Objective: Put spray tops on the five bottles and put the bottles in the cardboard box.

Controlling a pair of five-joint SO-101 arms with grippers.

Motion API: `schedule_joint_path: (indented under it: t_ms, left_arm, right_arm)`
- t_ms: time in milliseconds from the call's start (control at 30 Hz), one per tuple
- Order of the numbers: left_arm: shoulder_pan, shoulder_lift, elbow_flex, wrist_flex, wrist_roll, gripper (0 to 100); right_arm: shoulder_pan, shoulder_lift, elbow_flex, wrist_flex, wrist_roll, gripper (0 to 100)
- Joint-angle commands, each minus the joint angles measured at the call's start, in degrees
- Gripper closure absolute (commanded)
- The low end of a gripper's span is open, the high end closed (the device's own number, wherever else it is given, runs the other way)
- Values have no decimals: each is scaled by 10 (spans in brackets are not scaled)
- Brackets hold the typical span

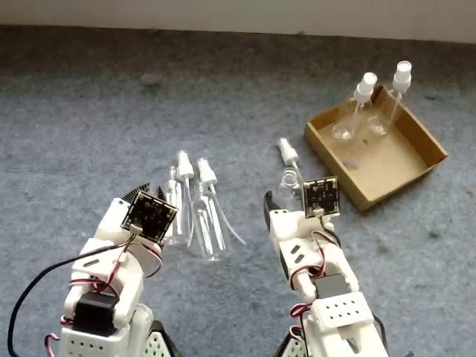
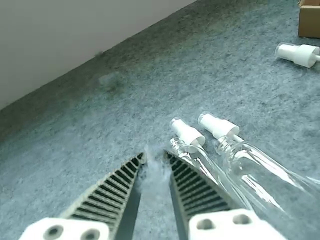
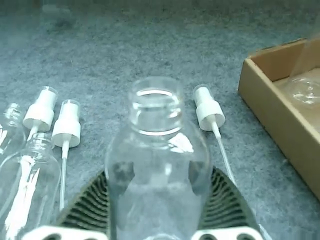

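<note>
Left gripper: the jaws are parted by a narrow gap with nothing between them. The tips sit well above the grey carpet. One finger is above and to the side of the nearer lying bottle. A second lying bottle rests alongside it. A white spray top sits at each neck; seating cannot be confirmed. The left arm is folded forward, wrist pitched down.

Right gripper: the jaws are clamped on the body of an open-necked bottle, its neck pointing away from the arm. The right arm extends forward. A loose spray top lies on the carpet near the bottle's neck, between it and the cardboard box.

In the cardboard box stand a capped bottle and another capped bottle, both tilted.
</note>
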Motion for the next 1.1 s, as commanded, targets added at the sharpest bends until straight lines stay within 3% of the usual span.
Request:
schedule_joint_path:
  t_ms: [0, 233, 700, 1067]
  left_arm:
    - [-7, 2, -41, 4, -11, 993]
    - [-7, 129, -96, 3, -52, 993]
    - [-7, 635, -409, 8, -50, 989]
    - [-7, 980, -749, 177, -29, 989]
  right_arm:
    - [7, -9, 16, -54, 6, 961]
    - [7, -9, 51, -116, 6, 961]
    - [6, -9, 51, -124, 6, 961]
    - [5, -9, 51, -124, 7, 961]
